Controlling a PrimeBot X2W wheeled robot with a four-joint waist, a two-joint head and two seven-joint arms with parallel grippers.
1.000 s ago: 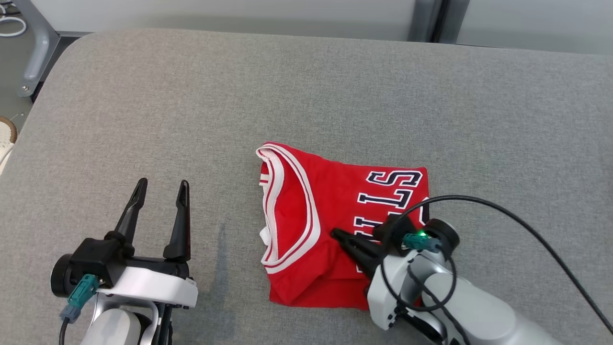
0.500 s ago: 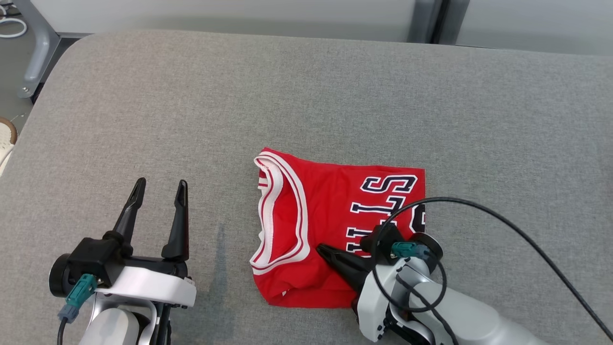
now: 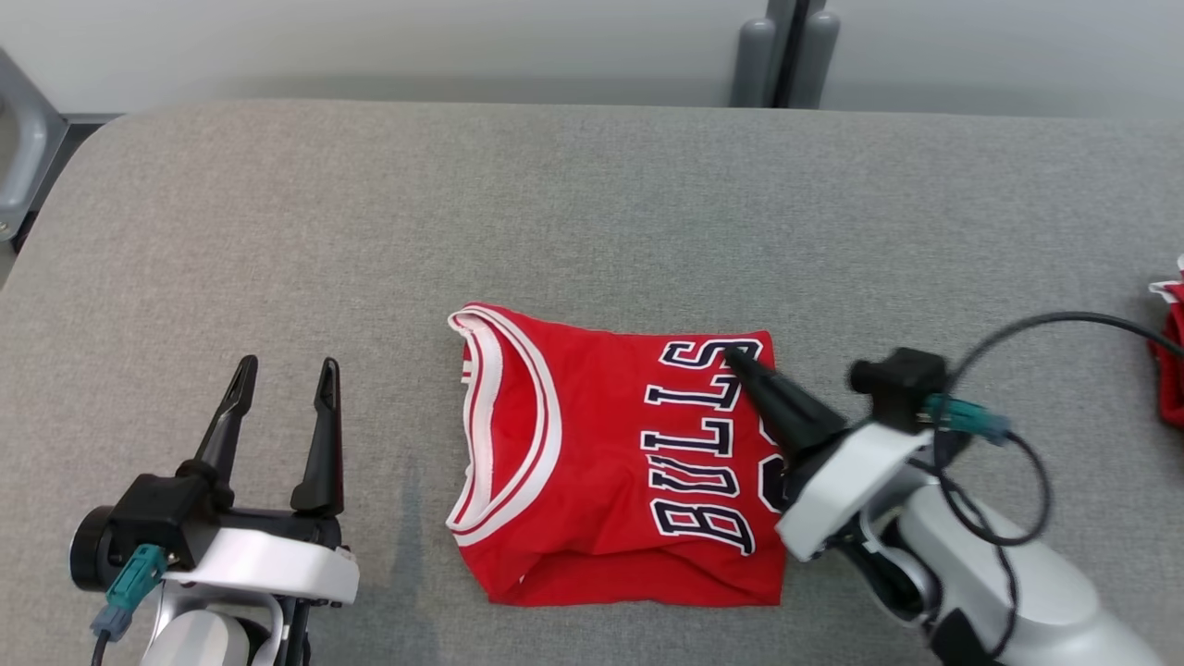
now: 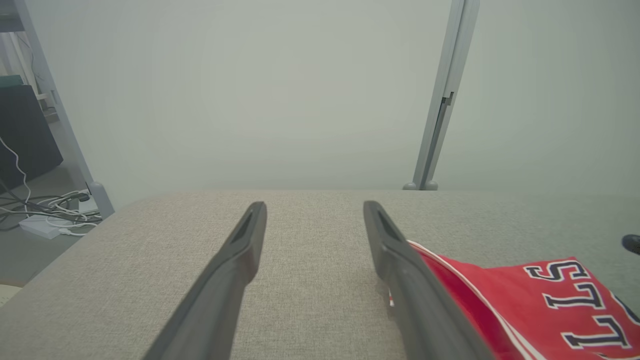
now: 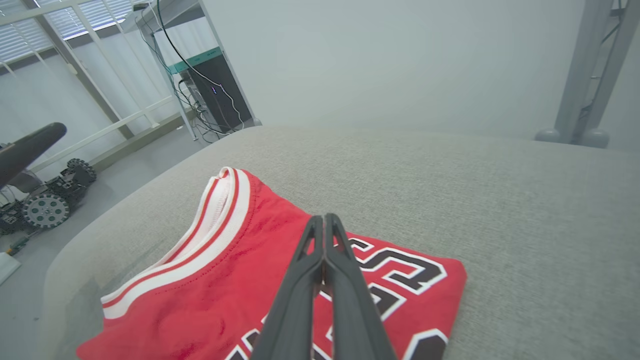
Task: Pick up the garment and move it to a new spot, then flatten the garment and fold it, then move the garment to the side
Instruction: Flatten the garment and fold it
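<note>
A red shirt (image 3: 601,462) lies folded in the middle of the grey worktop (image 3: 555,203). It makes a neat, almost square shape and lies flat. Its white and red trim (image 3: 546,435) curves down the left side. Big dark letters (image 3: 694,444) with white edges run down the right side and spell BULLS, turned sideways. The near edge of the shirt is a soft fold.

The left gripper (image 3: 287,365) is at the lower left, over bare worktop, well to the left of the shirt. Its two dark fingers point away from the robot. The jaws are wide apart and there is nothing between them. In the left wrist view the shirt sits just past the right finger.

The right gripper (image 3: 735,354) comes in from the lower right. Its jaws are pressed tight together, with no cloth between them. The tip points at the far right corner of the shirt, over the letter S. The tip is above the cloth and does not touch it. A black cable (image 3: 1064,319) loops from the right arm across the worktop.

Another red thing (image 3: 1167,351) peeks in at the right edge of the worktop, far from the shirt. Two grey posts (image 3: 777,55) stand behind the worktop.
</note>
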